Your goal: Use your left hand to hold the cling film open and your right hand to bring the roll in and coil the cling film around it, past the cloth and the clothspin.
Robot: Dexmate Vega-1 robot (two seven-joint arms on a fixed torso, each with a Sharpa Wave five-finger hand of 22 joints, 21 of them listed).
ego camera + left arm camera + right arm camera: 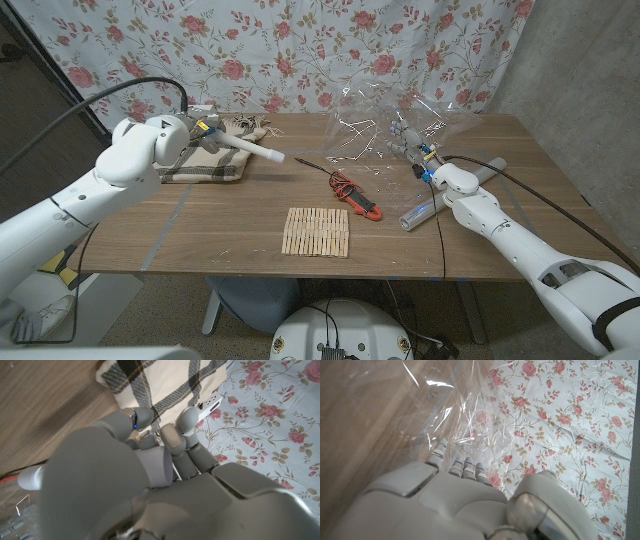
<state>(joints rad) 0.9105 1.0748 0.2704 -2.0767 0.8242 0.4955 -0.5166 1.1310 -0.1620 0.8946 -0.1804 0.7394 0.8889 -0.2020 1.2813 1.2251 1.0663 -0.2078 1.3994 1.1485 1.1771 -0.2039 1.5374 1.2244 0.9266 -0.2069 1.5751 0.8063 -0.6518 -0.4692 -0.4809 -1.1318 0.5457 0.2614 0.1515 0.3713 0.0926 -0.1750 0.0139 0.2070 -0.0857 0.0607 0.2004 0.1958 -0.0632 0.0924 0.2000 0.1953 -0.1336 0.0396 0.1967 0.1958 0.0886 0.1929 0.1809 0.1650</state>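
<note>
- You stand at a wooden table (pixel 200 225) with a rose-patterned curtain (pixel 300 50) hanging behind it.
- Your left hand (pixel 195 135) grasps the white roll (pixel 255 150) above the checked cloth (pixel 215 160) at the table's back left; the left wrist view shows its fingers (pixel 187 420) wrapped round the tube.
- Your right hand (pixel 425 160) holds up the crumpled cling film (pixel 390 125) at the back right. The right wrist view shows fingertips (pixel 437 450) pressed into the film; whether they pinch it, you cannot tell.
- A row of clothespins (pixel 317 232) lies front centre, a red clamp meter (pixel 362 200) just behind.
- A second tube (pixel 425 208) lies beneath your right forearm, partly hidden.
</note>
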